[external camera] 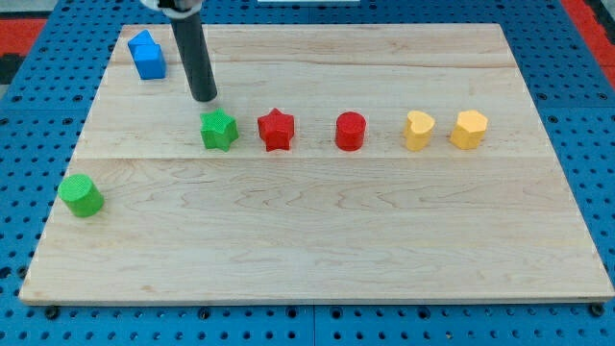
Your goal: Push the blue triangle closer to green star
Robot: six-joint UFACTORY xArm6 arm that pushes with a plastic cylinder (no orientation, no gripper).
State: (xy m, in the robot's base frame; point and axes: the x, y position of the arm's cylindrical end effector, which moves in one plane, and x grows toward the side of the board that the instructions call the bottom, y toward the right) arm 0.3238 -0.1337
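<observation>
The blue triangle block sits near the board's top left corner. The green star lies to its lower right, at the left end of a row of blocks. My tip stands just above the green star, a little to its left, and to the lower right of the blue block. It touches neither block.
A red star, a red cylinder and two yellow blocks continue the row to the view's right. A green cylinder sits by the left edge of the wooden board.
</observation>
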